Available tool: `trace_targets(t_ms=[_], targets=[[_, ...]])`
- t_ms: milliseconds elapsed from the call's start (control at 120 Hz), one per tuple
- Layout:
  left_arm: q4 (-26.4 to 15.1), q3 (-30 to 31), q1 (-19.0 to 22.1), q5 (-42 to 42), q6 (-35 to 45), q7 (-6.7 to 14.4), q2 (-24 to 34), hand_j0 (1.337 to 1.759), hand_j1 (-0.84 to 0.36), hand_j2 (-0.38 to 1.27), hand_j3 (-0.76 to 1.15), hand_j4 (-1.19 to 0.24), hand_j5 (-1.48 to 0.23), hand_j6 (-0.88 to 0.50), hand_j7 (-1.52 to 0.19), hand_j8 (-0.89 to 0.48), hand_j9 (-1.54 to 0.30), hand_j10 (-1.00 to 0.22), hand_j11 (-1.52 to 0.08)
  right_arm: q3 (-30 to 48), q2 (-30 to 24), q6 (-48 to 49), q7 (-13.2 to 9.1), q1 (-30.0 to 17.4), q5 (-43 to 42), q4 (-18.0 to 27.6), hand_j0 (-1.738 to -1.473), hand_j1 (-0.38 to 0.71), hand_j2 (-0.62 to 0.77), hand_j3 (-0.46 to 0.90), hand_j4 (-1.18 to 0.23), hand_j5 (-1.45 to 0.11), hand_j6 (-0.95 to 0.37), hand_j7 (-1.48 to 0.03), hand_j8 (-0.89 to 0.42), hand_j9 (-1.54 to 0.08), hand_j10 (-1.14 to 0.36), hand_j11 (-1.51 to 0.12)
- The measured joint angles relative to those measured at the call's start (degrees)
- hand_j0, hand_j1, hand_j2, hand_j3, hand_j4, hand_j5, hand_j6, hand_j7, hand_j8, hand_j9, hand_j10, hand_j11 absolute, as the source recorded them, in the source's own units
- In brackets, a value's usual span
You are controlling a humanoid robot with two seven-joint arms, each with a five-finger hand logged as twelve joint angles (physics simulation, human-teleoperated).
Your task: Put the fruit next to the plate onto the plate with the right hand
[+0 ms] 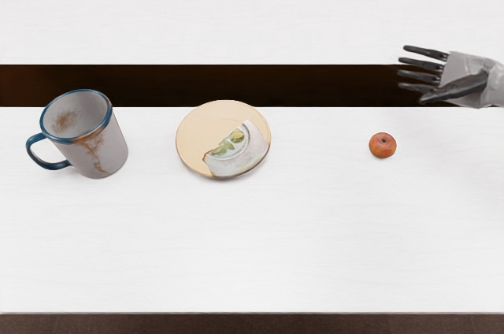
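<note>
White table point(315, 231) bears fruit point(383, 145) apart from plate point(197, 133); right hand point(450, 78) (arm cropped) hovers, fingers point(425, 52) spread.

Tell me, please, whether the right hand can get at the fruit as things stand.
Probably yes: the right hand hovers open just behind the fruit, and nothing stands between them.

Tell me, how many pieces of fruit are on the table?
1. A small reddish fruit lies on the table, right of the plate and apart from it, near the open right hand. None seems hidden.
</note>
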Motion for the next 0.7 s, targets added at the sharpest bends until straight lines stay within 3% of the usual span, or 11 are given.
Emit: trace_targets(t_ms=[208, 408, 700], targets=[[0.0, 0.0, 0.0, 0.0, 0.0, 0.0, 0.0, 1.658, 0.06, 0.05, 0.00, -0.24, -0.32, -0.24, -0.32, -0.24, -0.32, -0.24, -0.32, 0.3, -1.2, 0.0, -0.8, 0.2, -2.0, 0.5, -1.658, -0.31, -0.01, 0.00, -0.03, -0.04, -0.03, -0.04, -0.03, -0.04, -0.03, -0.04], [0.0, 0.0, 0.0, 0.0, 0.0, 0.0, 0.0, 1.658, 0.06, 0.05, 0.00, -0.25, -0.32, -0.25, -0.32, -0.25, -0.32, -0.24, -0.32, 9.0, -0.9, 0.0, -1.5, 2.6, -23.5, 2.7, -1.658, -0.31, -0.01, 0.00, -0.03, -0.05, -0.03, -0.05, -0.03, -0.05, -0.03, -0.05], [0.0, 0.0, 0.0, 0.0, 0.0, 0.0, 0.0, 1.658, 0.06, 0.05, 0.00, -0.24, -0.32, -0.24, -0.32, -0.24, -0.32, -0.24, -0.32, 10.4, -9.7, 0.0, -4.1, 2.8, -46.2, 26.3, -1.658, -0.30, -0.01, 0.00, -0.04, -0.05, -0.04, -0.05, -0.04, -0.05, -0.04, -0.05]])
